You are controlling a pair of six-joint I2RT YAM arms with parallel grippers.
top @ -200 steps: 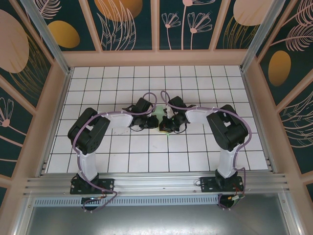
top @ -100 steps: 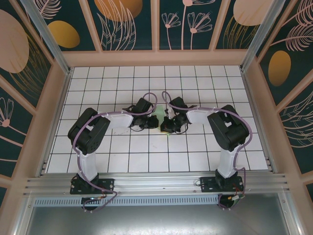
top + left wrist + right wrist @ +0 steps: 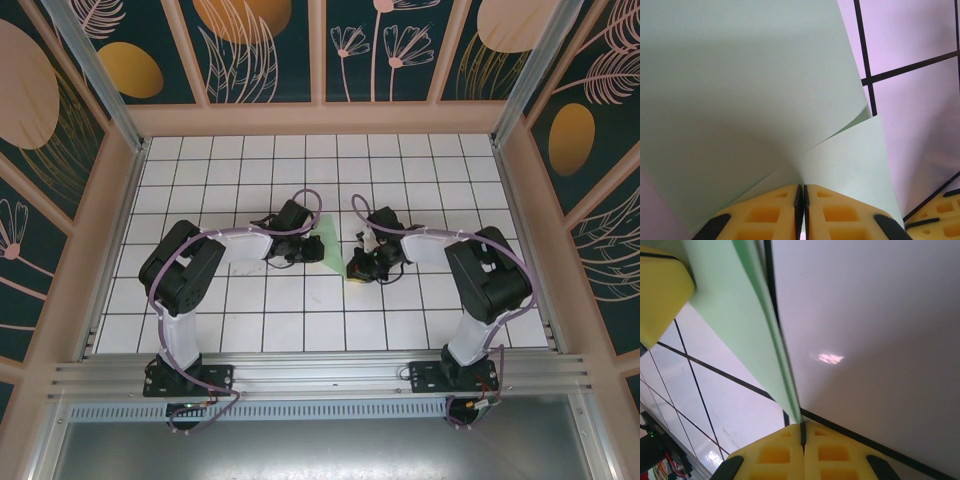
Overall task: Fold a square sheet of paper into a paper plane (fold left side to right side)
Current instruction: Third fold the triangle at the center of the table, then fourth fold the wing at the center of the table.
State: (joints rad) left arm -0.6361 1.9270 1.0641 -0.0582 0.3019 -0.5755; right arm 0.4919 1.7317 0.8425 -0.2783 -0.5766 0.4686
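Observation:
The square sheet of paper [image 3: 327,238] is pale mint green and lies doubled over at the middle of the tiled table. In the left wrist view two layers of the paper [image 3: 740,90] spread away from my left gripper [image 3: 803,189], which is shut on them where they meet. From above, the left gripper [image 3: 306,247] sits at the sheet's left side. My right gripper [image 3: 358,268] is to the right and nearer. In the right wrist view the paper's folded edge [image 3: 747,315] runs down into the shut right gripper [image 3: 802,427].
The white grid table [image 3: 250,320] is ringed by a raised pinkish wall [image 3: 320,118] with patterned panels. A yellow finger of the other gripper [image 3: 660,290] shows at the upper left of the right wrist view. Both arm bases stand at the near rail [image 3: 320,372].
The right gripper has drawn away to the right and toward the near edge, opening a gap between the two grippers. The left arm has stayed put.

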